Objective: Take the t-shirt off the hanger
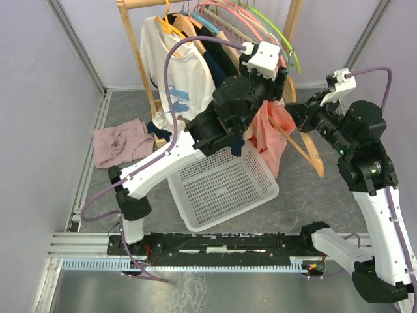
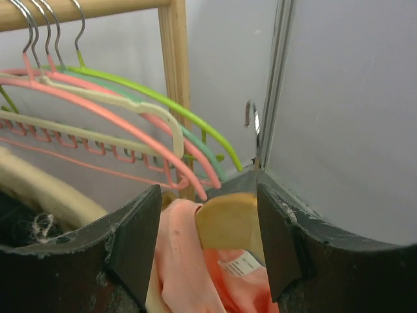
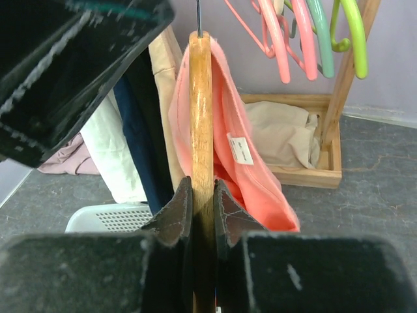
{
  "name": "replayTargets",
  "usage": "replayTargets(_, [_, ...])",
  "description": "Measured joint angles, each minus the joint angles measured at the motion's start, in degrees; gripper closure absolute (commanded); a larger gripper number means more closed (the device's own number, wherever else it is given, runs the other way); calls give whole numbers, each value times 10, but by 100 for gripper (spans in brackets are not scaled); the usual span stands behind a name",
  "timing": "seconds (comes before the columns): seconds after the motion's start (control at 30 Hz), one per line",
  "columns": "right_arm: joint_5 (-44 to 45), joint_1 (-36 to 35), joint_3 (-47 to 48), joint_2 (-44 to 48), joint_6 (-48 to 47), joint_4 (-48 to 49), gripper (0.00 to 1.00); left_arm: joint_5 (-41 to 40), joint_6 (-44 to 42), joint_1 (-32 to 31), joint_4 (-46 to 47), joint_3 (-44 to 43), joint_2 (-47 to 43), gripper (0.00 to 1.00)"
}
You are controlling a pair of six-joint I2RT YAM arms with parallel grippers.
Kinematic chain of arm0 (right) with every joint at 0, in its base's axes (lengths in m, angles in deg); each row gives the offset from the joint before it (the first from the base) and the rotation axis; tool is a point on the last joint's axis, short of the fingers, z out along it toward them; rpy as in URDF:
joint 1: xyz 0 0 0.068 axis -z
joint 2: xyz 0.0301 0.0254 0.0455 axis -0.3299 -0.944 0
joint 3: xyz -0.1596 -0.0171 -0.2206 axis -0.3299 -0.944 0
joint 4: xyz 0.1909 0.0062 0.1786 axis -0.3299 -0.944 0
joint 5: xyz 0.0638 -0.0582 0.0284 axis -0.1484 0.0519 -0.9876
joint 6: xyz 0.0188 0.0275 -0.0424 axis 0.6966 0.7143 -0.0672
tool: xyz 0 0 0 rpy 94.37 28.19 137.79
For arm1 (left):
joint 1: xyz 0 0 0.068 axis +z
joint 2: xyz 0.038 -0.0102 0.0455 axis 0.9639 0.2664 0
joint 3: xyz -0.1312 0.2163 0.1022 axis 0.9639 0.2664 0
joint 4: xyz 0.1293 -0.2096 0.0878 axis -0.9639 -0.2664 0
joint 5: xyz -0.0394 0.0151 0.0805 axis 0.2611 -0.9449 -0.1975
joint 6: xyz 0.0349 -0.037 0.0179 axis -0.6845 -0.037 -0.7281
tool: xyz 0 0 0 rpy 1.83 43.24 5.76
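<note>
- left arm (image 1: 163, 163): stretched up from base, forearm slanting toward hanger (image 3: 201, 98), wrist bent over hanger's top
- left gripper (image 2: 207, 199): open, fingers (image 2: 137, 248) standing either side of hanger's shoulder, gap showing on left side, no grip
- right arm (image 1: 365, 150): rises right of hanger, elbow high, forearm angled back left toward it
- right gripper (image 3: 202, 192): clamped on hanger's wooden arm at its upper part, one finger each side, pads pressed flat against wood
</note>
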Motion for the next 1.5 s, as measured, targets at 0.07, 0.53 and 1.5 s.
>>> replayTargets(0.07, [3,0,-4,6,0,-2,99,3,0,0,-2,51,-33,33])
replayTargets(0.53, [15,0,-7,42,-1,-14,99,12,11,10,21,242,-160,33])
replayTargets(1.5, [62,0,38,111,-21,-76,99,42,62,46,31,325,-163,33])
